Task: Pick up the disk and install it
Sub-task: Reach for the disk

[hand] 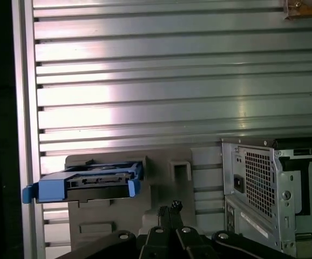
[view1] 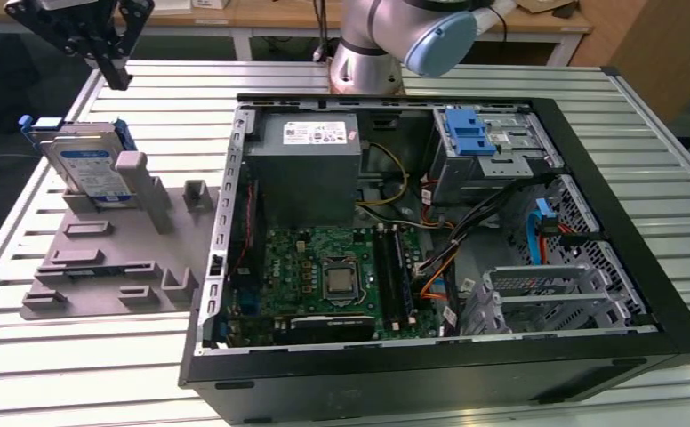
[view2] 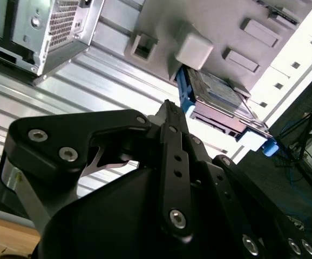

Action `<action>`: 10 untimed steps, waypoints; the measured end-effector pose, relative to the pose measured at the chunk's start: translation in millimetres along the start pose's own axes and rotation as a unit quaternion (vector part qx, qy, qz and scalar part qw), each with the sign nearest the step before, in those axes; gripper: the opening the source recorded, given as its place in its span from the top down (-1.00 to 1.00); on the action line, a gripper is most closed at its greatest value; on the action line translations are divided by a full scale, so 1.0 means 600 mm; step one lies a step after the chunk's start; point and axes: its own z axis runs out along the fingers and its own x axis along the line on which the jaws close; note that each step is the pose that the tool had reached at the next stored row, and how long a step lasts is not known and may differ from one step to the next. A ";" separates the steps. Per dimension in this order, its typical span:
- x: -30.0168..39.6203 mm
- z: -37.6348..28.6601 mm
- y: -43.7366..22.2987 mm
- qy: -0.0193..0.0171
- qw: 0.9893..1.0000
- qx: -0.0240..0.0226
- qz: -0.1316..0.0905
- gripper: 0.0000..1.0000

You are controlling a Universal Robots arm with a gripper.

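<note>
The disk is a silver hard drive with a blue-and-white label and a blue carrier frame. It stands on edge in a slot of the grey holder at the exterior view's left. My gripper hangs in the air above and slightly behind the disk, apart from it. Its fingers are shut together with nothing between them. The disk lies ahead of the shut gripper in the first wrist view. In the second wrist view the disk sits beyond the gripper.
An open black computer case lies on the slatted metal table, taking the middle and the exterior view's right. Inside are a grey power supply, a silver drive cage with a blue latch, a motherboard and cables.
</note>
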 end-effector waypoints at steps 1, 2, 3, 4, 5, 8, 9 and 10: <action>0.004 0.000 0.000 0.000 1.000 0.000 0.000 0.79; 0.006 0.000 0.000 0.000 1.000 0.000 0.000 0.79; 0.006 0.000 0.000 0.000 1.000 0.000 0.000 0.79; 0.006 0.000 0.000 0.000 1.000 0.000 0.000 0.79; 0.006 0.000 0.000 0.000 1.000 0.000 0.000 0.79; 0.008 0.000 0.000 0.000 1.000 0.000 0.000 0.79; 0.012 0.000 -0.001 0.000 1.000 0.000 0.000 0.79; 0.017 0.000 -0.001 0.000 1.000 0.000 0.000 0.79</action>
